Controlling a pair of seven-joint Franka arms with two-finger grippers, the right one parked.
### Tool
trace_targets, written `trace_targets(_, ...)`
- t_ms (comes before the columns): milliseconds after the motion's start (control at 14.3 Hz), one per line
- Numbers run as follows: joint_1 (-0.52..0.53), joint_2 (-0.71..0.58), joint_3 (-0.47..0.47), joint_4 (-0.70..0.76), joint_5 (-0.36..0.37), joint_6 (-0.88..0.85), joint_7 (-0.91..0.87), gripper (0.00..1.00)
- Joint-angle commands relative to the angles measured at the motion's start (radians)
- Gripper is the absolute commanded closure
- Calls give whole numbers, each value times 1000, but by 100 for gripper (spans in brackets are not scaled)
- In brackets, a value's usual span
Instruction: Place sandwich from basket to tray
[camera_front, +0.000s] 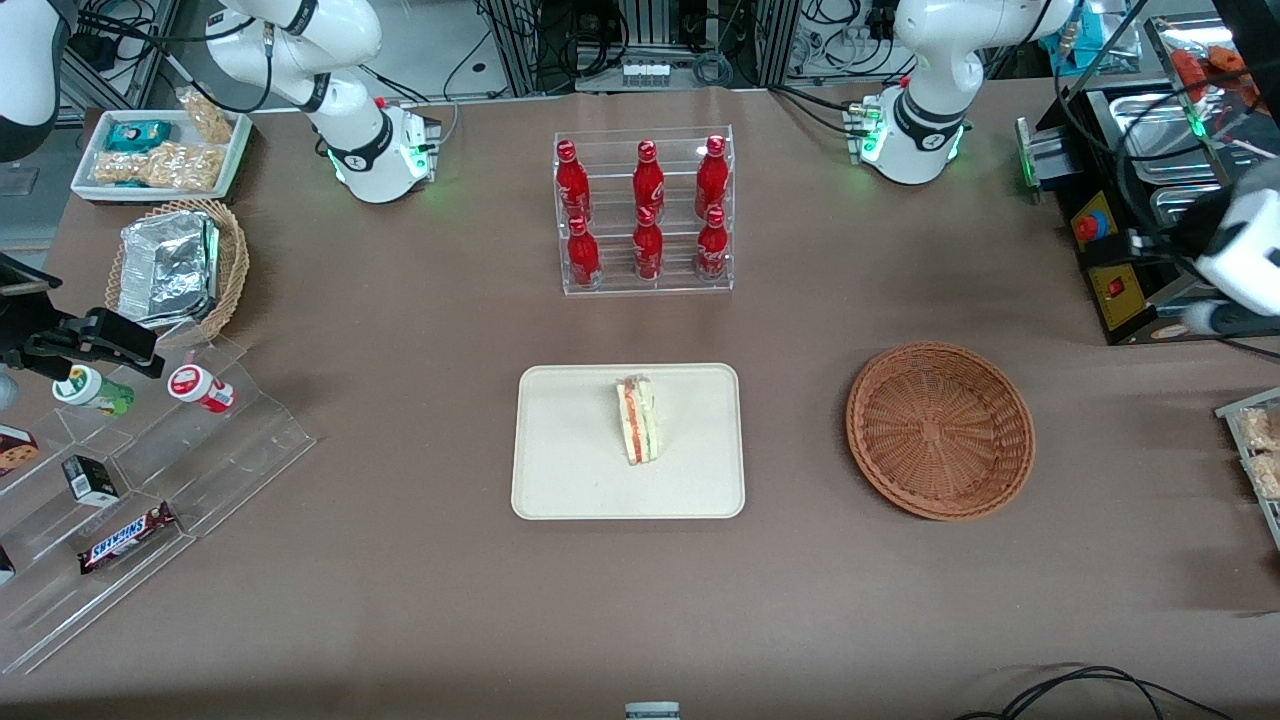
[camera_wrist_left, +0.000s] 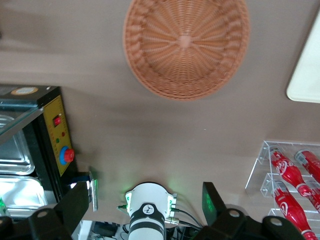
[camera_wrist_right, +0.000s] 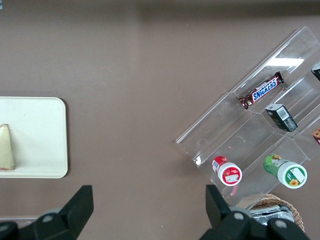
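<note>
The sandwich (camera_front: 638, 420), a white-bread wedge with orange-red and green filling, lies on the cream tray (camera_front: 560, 450) near its middle. The right wrist view catches the sandwich (camera_wrist_right: 6, 147) at the edge of the picture. The reddish-brown round basket (camera_front: 940, 430) beside the tray, toward the working arm's end, holds nothing. My gripper (camera_wrist_left: 147, 195) hangs high above the table edge at the working arm's end, well away from the basket (camera_wrist_left: 186, 45) and the tray corner (camera_wrist_left: 307, 75). Its fingers (camera_wrist_left: 75, 205) stand wide apart with nothing between them.
A clear rack of red bottles (camera_front: 645, 210) stands farther from the camera than the tray. A control box with a red button (camera_front: 1110, 260) and metal pans (camera_front: 1170, 130) sit at the working arm's end. A clear snack stand (camera_front: 130, 460) and a foil-filled tan basket (camera_front: 175, 265) lie toward the parked arm's end.
</note>
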Motion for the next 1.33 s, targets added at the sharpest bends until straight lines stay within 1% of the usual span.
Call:
trace_targets(0, -30, -26, -33, 25, 2, 21, -10, 0)
trace_targets(70, -56, -60, -33, 3, 21, 64, -7, 0)
trace_targets(210, -61, -103, -33, -25, 22, 81, -15, 0)
trace_targets(490, -63, -115, -27, -29, 15, 69, -21, 0)
trace_targets(771, -75, -166, -27, -101, 22, 93, -20, 0)
trace_targets(841, -69, -166, -27, -100, 22, 92, -20, 0)
trace_targets(981, -64, -158, -27, -87, 12, 83, -88, 0)
trace_targets(1261, -66, -150, -30, -84, 22, 96, -90, 0)
